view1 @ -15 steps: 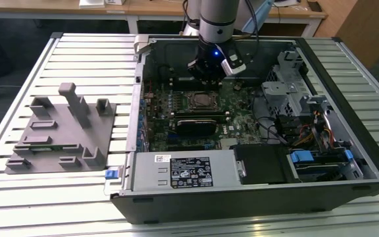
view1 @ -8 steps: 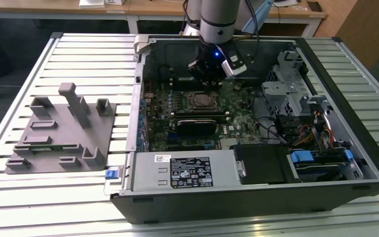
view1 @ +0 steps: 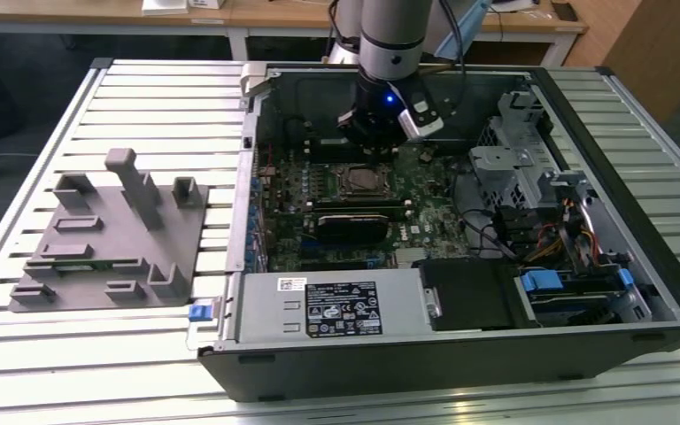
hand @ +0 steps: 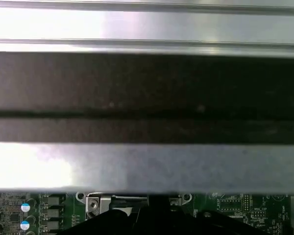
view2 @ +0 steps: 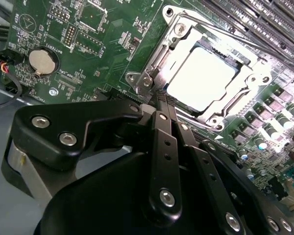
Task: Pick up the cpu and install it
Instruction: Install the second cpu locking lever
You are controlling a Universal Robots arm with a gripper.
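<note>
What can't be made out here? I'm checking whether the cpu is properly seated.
- cpu: glare whitens its top in the second wrist view, so its edges are unclear.
- socket frame: the gripper hides its near side in that view.
- Exterior view: the socket is too small to judge seating.
- First wrist view: the case wall blocks most of the motherboard.

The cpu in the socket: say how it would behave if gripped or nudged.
The cpu looks like a flat, rigid metal-topped square, so probably stiff and unlikely to roll. Its smooth, shiny top suggests slippery. Sitting inside the socket frame, it would likely resist sideways pushes.
</note>
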